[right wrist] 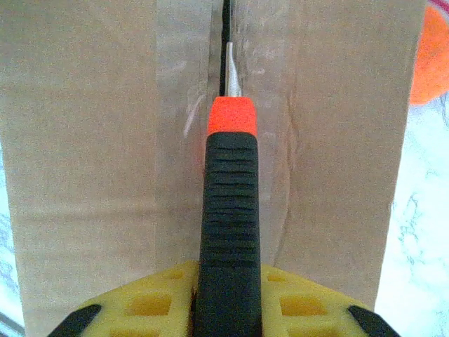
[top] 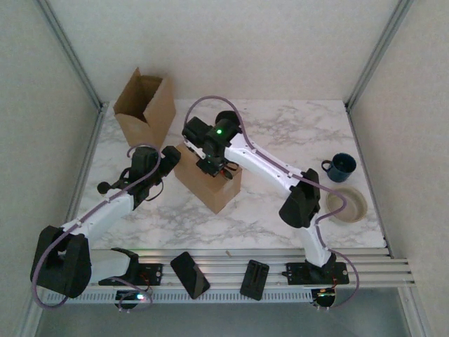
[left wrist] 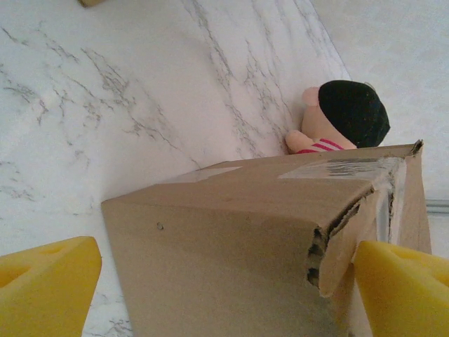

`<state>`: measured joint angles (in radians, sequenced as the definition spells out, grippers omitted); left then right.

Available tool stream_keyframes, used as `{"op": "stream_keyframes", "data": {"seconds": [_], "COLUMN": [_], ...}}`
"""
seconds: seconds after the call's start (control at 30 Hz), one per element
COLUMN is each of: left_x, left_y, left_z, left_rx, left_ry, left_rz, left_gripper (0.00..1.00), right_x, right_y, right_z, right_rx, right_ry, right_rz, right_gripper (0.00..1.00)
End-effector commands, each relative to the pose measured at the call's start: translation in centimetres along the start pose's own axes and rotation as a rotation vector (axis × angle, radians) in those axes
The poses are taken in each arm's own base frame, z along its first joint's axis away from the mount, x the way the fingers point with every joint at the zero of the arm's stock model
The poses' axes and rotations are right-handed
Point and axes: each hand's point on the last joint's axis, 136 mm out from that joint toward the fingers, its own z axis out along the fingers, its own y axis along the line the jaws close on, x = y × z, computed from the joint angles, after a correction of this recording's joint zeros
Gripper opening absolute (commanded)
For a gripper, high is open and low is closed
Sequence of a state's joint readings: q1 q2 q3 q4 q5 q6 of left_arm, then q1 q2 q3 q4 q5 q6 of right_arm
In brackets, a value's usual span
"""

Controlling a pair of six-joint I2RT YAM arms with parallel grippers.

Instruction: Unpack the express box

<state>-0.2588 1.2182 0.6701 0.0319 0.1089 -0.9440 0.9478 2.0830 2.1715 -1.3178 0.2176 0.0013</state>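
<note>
Knife [right wrist: 228, 210] at taped, corner-torn brown box [right wrist: 91, 154]

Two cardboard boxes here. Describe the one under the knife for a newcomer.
On the white marbled table, look mid-table, under the right arm's fingers holding a black-and-orange knife. That small brown cardboard box is taped shut; the taller cardboard box at the far-left corner stands open.

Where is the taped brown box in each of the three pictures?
Top view: taped box at the centre of the marble table, beneath the right arm.
Left wrist: lower middle, with a doll behind it.
Right wrist: spans top to bottom, behind the knife.
Shared landmark: the marble table.
</note>
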Motion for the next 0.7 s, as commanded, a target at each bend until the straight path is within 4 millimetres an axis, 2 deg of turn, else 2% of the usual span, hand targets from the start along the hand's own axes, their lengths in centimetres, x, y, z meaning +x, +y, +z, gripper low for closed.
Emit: {"op": "stream_keyframes", "data": {"seconds": [0.0,0.2,0.47,0.67], "left_x": [0.6,0.6,0.7,0.7], "left_y": [3.1,3.1,3.2,3.1], "left_z": [0.4,0.5,0.8,0.7], "left_rx": [-0.103,-0.104,-0.104,-0.101], "left_ry": [0.009,0.008,0.016,0.012], "left_rz": [-0.016,-0.014,-0.015,-0.014], "left_gripper": [0.92,0.92,0.92,0.92], "right_x": [4.4,7.6,11.2,14.4], "right_y": [-0.2,0.8,1.1,1.7], "right_z": [-1.5,-3.2,-5.4,-5.5], "right_rx": [0.017,-0.056,-0.099,-0.120], "right_ry": [0.116,0.138,0.171,0.240], "right_rz": [-0.002,0.007,0.035,0.057], "right_gripper": [0.00,0.00,0.00,0.00]}}
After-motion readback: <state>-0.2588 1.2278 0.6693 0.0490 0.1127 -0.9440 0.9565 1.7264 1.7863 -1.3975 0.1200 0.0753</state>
